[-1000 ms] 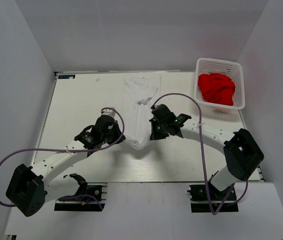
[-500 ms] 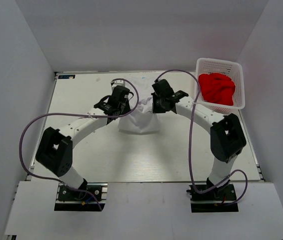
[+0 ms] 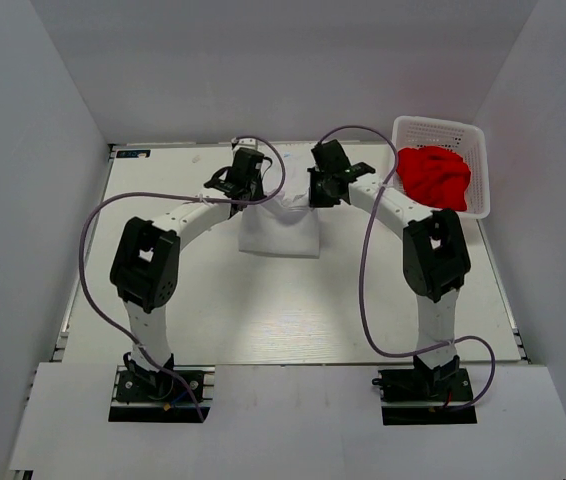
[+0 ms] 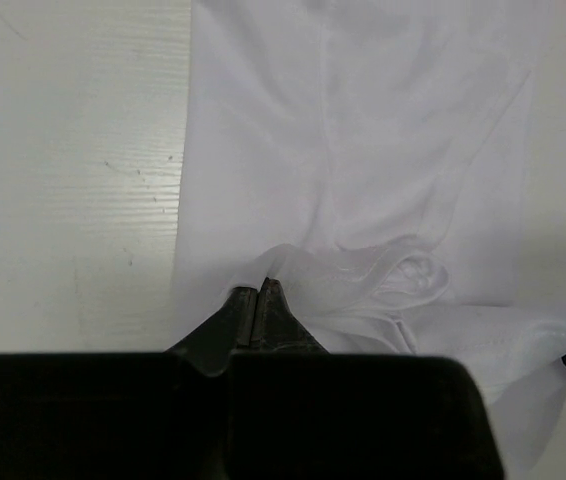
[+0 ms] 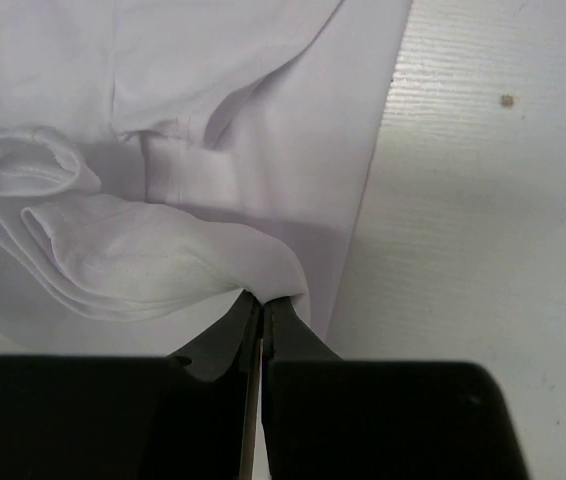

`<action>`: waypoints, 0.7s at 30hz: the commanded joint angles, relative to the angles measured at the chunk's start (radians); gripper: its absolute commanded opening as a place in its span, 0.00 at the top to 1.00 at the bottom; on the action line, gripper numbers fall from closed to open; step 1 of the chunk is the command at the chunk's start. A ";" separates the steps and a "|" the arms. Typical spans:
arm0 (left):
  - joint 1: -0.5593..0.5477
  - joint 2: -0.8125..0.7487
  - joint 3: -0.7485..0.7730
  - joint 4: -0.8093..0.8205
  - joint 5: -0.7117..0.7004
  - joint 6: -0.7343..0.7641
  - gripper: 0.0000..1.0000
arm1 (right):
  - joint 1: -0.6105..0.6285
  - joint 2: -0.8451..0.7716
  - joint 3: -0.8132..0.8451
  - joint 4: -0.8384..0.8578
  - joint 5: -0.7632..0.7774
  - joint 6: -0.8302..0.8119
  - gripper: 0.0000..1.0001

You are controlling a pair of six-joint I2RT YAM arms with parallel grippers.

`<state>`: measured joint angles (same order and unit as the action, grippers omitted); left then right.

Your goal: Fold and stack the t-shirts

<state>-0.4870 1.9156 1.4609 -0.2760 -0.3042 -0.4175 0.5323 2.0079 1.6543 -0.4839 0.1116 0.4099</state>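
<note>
Now, left hand [image 4: 260,289], right hand [image 5: 261,298], pinching t-shirt [image 3: 279,235]

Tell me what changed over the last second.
The left gripper and right gripper swung toward the far side, carrying the white shirt's near end over the rest of it. The long strip is now a short doubled patch. Both grippers stayed shut on the cloth throughout. The red shirt lies unmoved in the basket.
</note>
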 commanded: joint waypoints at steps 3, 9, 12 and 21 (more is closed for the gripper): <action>0.030 0.061 0.059 0.084 0.068 0.071 1.00 | -0.032 0.101 0.102 0.001 -0.052 -0.048 1.00; 0.067 0.131 0.144 0.167 0.122 0.121 0.00 | -0.061 0.218 0.292 -0.030 -0.030 -0.074 0.31; 0.091 0.131 0.214 0.108 0.039 0.111 0.00 | -0.061 0.198 0.291 -0.015 -0.050 -0.077 0.19; 0.091 -0.127 -0.133 -0.012 0.066 0.011 0.00 | -0.025 -0.095 -0.179 0.136 -0.236 -0.045 0.10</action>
<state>-0.3813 1.9270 1.4464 -0.2375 -0.2539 -0.3576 0.4904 2.0190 1.5940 -0.4080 -0.0528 0.3405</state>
